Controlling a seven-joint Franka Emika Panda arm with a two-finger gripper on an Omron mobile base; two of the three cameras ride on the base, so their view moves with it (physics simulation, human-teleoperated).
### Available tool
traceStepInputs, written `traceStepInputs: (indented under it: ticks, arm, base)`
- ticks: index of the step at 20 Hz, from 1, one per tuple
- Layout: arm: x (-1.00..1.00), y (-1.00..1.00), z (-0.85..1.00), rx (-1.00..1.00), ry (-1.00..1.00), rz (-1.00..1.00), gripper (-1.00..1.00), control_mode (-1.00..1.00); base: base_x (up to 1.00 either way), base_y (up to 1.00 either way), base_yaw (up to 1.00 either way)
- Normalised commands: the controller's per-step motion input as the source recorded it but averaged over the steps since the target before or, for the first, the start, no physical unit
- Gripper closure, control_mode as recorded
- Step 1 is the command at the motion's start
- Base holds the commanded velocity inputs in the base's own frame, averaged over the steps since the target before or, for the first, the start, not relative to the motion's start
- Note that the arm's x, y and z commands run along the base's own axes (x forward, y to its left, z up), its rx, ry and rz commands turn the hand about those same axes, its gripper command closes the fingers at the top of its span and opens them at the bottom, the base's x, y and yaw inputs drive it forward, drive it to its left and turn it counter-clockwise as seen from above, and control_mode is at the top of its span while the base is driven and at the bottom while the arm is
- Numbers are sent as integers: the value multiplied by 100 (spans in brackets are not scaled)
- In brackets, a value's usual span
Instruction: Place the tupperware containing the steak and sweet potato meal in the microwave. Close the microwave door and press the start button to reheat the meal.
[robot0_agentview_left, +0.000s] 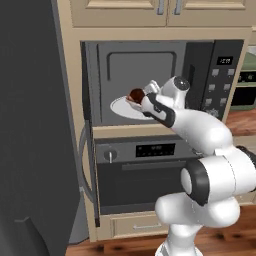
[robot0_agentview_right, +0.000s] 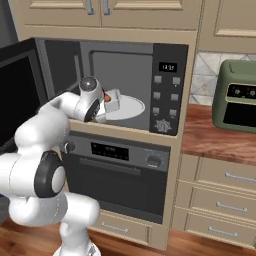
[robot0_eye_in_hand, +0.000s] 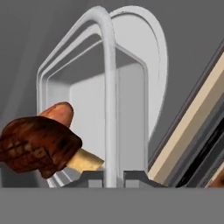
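Lighting: even, diffuse, moderately bright; source not discernible. Shadows: faint, soft, inside the dark grey cavity of the wide black microwave (robot0_agentview_left: 150, 75). Glare: slight. Rendering: soft, low-resolution, slightly blurred throughout.

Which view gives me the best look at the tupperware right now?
The hand view: the tupperware fills it, its rim pinched by the gripper, the steak alongside. Both base views show just a small white corner of it behind the hand, inside the microwave.
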Motion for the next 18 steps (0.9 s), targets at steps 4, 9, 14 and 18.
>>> traceStepInputs:
  ticks: [4, 9, 14, 18]
  arm:
    - [62, 1, -21, 0, -1, -16, 100, -100]
    - [54, -6, -19, 6, 3, -3, 100, -100]
    - [40, -8, -14, 9, 13, 0, 100, -100]
    - [39, -14, -28, 10, 14, 0, 100, -100]
  base:
    - [0, 0, 0]
    - [0, 0, 0]
    - [0, 0, 0]
    - [0, 0, 0]
